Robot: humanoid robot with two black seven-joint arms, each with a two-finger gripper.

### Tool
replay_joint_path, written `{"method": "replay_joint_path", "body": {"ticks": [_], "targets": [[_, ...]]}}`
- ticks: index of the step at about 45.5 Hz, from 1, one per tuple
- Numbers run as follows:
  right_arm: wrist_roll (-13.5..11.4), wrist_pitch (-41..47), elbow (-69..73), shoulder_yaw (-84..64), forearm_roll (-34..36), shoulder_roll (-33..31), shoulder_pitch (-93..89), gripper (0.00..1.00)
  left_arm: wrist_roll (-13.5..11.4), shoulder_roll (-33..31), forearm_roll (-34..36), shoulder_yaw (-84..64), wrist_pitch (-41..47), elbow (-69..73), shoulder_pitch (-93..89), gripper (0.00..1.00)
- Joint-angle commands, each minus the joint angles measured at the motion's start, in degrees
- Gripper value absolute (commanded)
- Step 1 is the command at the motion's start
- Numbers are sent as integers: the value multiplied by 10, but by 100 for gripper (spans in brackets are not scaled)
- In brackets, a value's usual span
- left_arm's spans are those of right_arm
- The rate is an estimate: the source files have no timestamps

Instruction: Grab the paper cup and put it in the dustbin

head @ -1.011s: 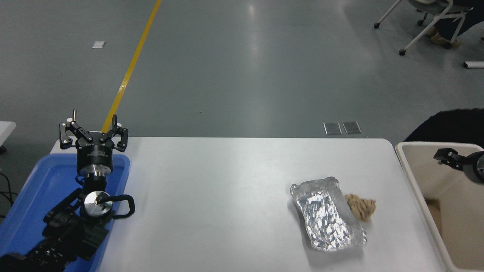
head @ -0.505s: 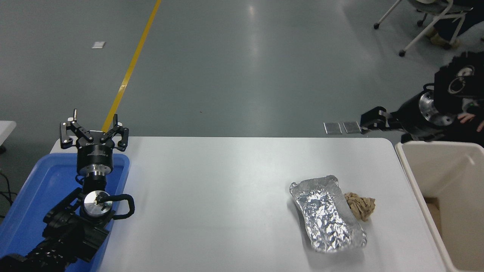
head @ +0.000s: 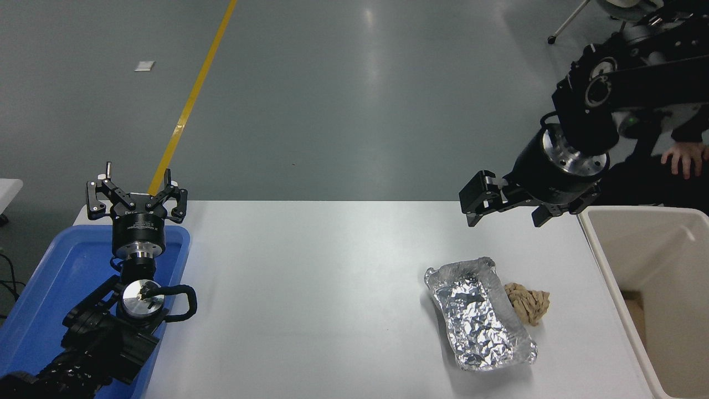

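Head view: the right black gripper (head: 501, 208) hangs above the white table's (head: 332, 288) far right edge, fingers spread, holding nothing. The large beige rectangular plastic dustbin (head: 604, 266) stands against the table's right edge. The paper cup cannot be seen. A crumpled silver foil tray (head: 479, 313) touches a crumpled brown paper wad (head: 529, 303) near the right edge. The left black gripper (head: 137, 195), fingers spread, sits parked over a blue plastic tray (head: 61, 277) at the left edge.
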Motion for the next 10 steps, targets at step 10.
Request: {"method": "replay_joint_path", "body": {"ticks": [10], "targets": [[2, 11, 22, -12, 30, 40, 28, 100, -2, 0, -1, -1, 0, 1, 0, 99]]}}
